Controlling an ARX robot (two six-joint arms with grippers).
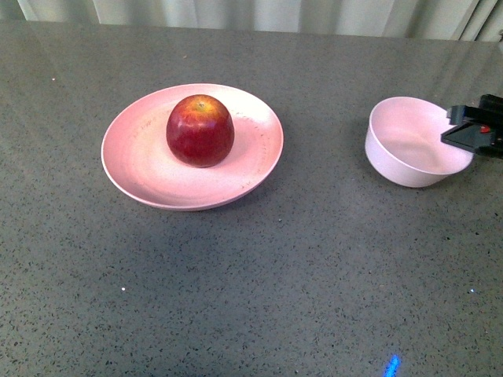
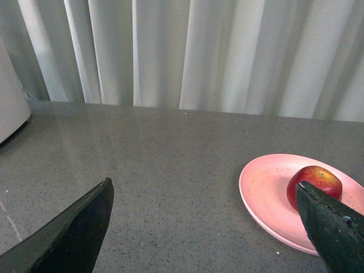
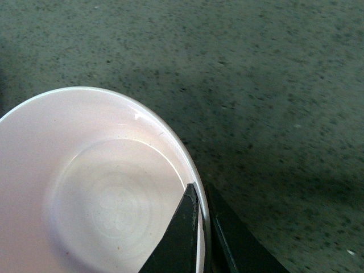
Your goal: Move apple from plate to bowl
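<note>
The dark-red apple (image 1: 200, 130) sits in the middle of the wide pink plate (image 1: 141, 165) at centre left of the front view. The small pale bowl (image 1: 409, 145) stands empty at the right. My right gripper (image 1: 465, 135) is shut on the bowl's right rim; in the right wrist view one finger is inside the bowl (image 3: 102, 193) and one outside, pinching the wall at the right gripper (image 3: 202, 190). My left gripper (image 2: 205, 196) is open and empty, off the front view; its wrist view shows the apple (image 2: 315, 181) on the plate (image 2: 264, 190) beside one fingertip.
The grey speckled table (image 1: 299, 283) carries everything. A pale curtain (image 2: 199, 51) hangs behind the far edge. A white rounded object (image 2: 11, 102) stands at the edge of the left wrist view.
</note>
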